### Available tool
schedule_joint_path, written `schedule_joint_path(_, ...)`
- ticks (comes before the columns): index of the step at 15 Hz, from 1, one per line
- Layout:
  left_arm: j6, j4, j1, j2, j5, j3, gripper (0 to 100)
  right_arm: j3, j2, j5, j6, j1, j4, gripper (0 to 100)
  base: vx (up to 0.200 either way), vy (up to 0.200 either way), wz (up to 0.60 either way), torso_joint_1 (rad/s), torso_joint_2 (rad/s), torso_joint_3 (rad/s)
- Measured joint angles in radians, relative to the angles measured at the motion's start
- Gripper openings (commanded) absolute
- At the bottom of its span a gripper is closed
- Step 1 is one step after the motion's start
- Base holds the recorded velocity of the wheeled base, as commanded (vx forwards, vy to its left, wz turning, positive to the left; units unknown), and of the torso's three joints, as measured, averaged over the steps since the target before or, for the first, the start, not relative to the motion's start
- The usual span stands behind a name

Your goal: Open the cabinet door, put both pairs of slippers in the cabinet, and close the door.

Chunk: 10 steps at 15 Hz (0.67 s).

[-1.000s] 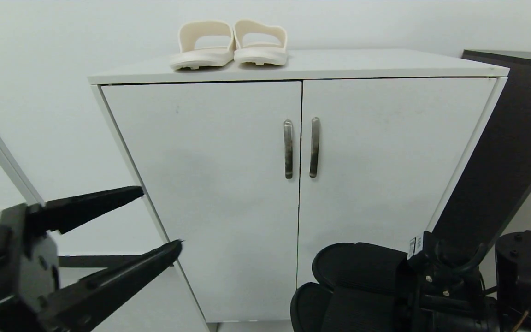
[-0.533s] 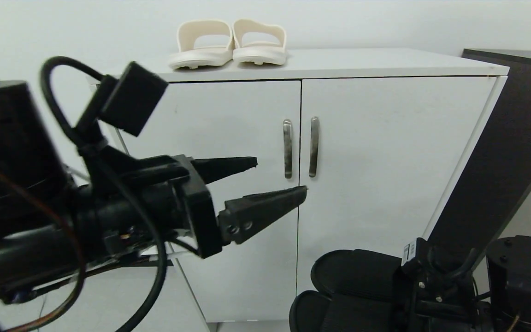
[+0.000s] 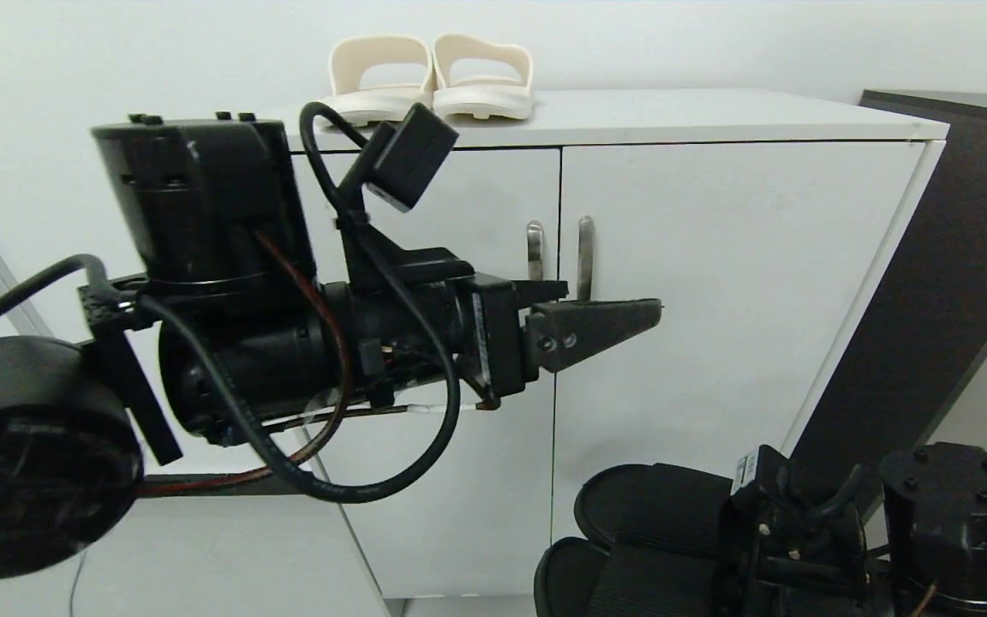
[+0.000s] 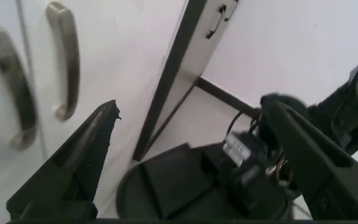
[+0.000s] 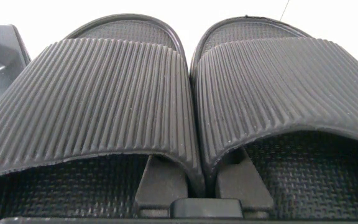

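Left end effector, jaws wide, has swung up to the cabinet handles; door-opening looks imminent while the right end effector grips the black slippers

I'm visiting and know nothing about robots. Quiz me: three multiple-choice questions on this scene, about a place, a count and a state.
1. Where are the cream slippers? A on the floor; B on top of the cabinet; C inside it.
2. How many metal handles do the doors carry? A one; B two; C four.
3. The left end effector is: A open; B shut on a handle; C holding a slipper.
Answers: 1 B, they sit on its top; 2 B, one per door; 3 A, its fingers stand apart.
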<state>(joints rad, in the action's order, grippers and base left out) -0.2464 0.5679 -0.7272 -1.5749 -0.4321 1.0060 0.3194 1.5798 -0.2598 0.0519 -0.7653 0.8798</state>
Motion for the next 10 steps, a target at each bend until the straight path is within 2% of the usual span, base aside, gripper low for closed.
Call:
schedule_joint_path(2,-0.017,0.000,0.000,-0.050,0.018,0.050,100,0.000,0.008,0.000,0.001,0.000,0.000,0,0.000,0.000,0.00,0.000,0.00,0.000)
schedule_joint_path(10,-0.018,-0.008,-0.003,-0.119,0.227,0.116,100,-0.001,0.032,0.000,0.001,0.000,0.001,0,0.000,0.000,0.00,0.000,0.00,0.000)
